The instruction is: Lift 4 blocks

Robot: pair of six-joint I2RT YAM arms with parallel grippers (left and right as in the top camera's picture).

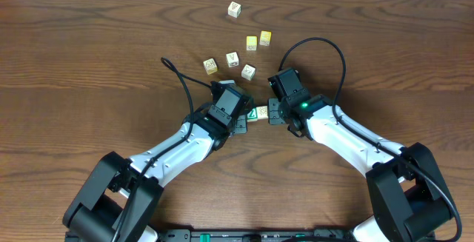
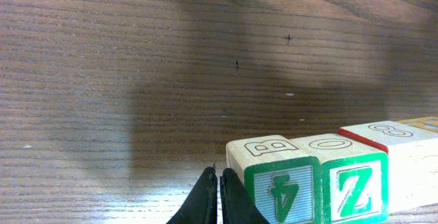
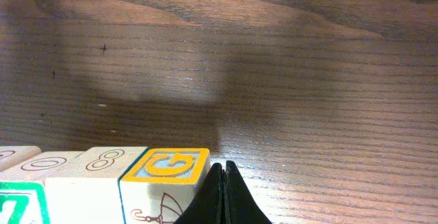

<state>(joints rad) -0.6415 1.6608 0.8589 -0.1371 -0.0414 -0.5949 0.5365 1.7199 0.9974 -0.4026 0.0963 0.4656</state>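
Overhead: flat, even light on the brown wood-grain table (image 1: 89, 42). Sharp corner to corner, no glare. Left wrist: big soft-edged shadow across mid-frame, brighter at the left and top. The small white and green lettered wooden blocks (image 2: 352, 190) are crisp, far grain a bit soft. Right wrist: same kind of shadow over left and centre, lit patches at top and lower right.

My left end effector (image 2: 219, 186) and right end effector (image 3: 224, 176) are black. The Z block (image 2: 356, 186) and arrow block (image 2: 282, 191) are green-framed white; the third block (image 2: 404, 162) white, red-edged; the fourth block (image 3: 168, 165) yellow-bordered white. Brown woodgrain table (image 2: 137, 80).
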